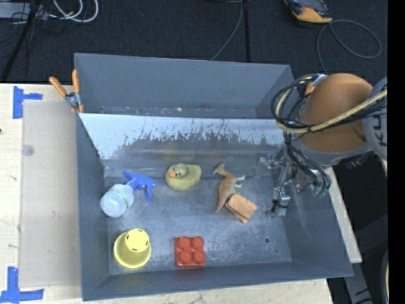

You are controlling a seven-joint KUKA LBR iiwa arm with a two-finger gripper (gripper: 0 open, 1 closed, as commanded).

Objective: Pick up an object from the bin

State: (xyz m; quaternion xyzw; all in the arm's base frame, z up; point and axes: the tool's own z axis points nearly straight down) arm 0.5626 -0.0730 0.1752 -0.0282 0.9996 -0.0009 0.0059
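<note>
Six small things lie on the floor of the grey bin (190,94), and my gripper (279,202) hangs low at the view's right side of it. The tan wedge-shaped piece (242,208) is nearest, just beside me toward the view's left and leaning against the brown dinosaur-like figure (224,187). Further left lie a yellow duck (183,177), a clear spray bottle with a blue trigger (125,195), a yellow cup (132,248) and a red studded brick (189,251); whether my gripper is released or clenched I cannot tell.
</note>
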